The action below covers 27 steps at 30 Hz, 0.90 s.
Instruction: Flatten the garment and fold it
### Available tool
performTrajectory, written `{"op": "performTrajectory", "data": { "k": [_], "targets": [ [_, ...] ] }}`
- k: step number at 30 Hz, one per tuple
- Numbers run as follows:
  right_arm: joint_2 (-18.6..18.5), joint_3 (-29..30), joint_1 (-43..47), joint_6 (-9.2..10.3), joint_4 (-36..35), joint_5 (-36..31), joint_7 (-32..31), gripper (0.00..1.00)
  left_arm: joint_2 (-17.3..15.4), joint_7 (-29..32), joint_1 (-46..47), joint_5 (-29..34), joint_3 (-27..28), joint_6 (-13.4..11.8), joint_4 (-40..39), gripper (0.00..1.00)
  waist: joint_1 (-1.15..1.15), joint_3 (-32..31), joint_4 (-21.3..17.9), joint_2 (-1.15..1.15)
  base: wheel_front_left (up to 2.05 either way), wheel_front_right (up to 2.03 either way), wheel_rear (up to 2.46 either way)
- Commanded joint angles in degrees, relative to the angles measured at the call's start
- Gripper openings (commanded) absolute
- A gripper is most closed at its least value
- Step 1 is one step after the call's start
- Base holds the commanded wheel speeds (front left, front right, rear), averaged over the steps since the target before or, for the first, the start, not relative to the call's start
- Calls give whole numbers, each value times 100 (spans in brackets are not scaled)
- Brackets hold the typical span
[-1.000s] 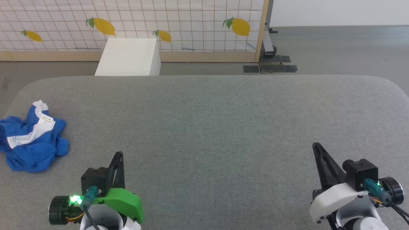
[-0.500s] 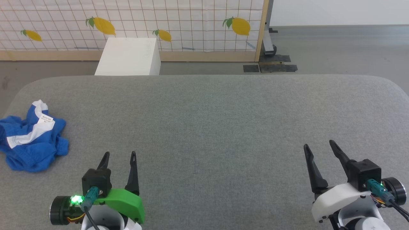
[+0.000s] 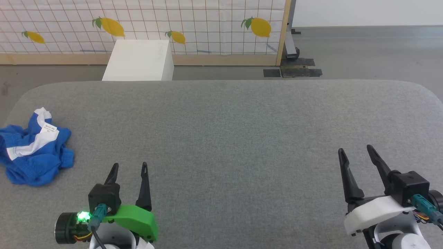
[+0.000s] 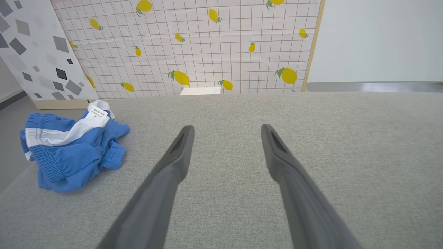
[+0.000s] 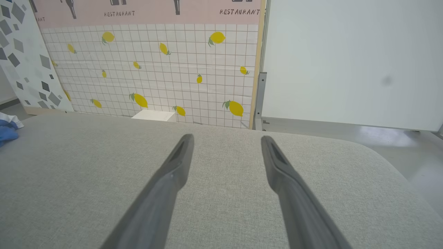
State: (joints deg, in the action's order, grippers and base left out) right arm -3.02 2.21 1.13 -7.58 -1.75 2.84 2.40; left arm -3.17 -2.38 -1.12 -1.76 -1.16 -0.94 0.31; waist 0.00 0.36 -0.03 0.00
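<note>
Garment (image 3: 34, 152): you have a crumpled heap of bright blue cloth at the table's (image 3: 225, 131) left edge, on the robot's left side, unfolded and bunched into soft ridges. A broad white stripe (image 3: 33, 147) crosses its top, and a small white printed tag (image 3: 50, 129) lies face up at the far end of that stripe. The left wrist view shows a gathered, ribbed elastic waistband (image 4: 43, 160) along the near side. Table: flat, covered in grey woven fabric with a fine even grain, corners rounded. Left gripper (image 3: 129, 165): green shell at the wrist, two long dark tapered fingers standing apart, holding nothing, over bare cloth near the garment but clear of it. Right gripper (image 3: 355, 148): white shell, same dark fingers, likewise spread and empty, well apart from the garment at the table's right. Beyond the far edge a plain white box (image 3: 138, 62) stands on the grey floor against a gridded panel (image 3: 207, 38) printed with lemons; you cannot tell whether it holds anything.
</note>
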Motion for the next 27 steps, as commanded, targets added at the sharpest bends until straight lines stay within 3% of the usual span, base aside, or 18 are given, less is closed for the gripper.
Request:
{"op": "performTrajectory", "data": {
  "k": [1, 27],
  "targets": [
    [3, 30, 24, 2, -71, 65, 60, 100, 6, -69, 34, -44, -26, -52, 4, 100, 0, 2, 0, 0, 0, 0, 0],
    [6, 179, 119, 4, -443, 398, 369, 100, 12, -376, 53, -286, -144, -94, -31, 100, 0, 13, -5, 0, 0, 0, 0]
  ]
}}
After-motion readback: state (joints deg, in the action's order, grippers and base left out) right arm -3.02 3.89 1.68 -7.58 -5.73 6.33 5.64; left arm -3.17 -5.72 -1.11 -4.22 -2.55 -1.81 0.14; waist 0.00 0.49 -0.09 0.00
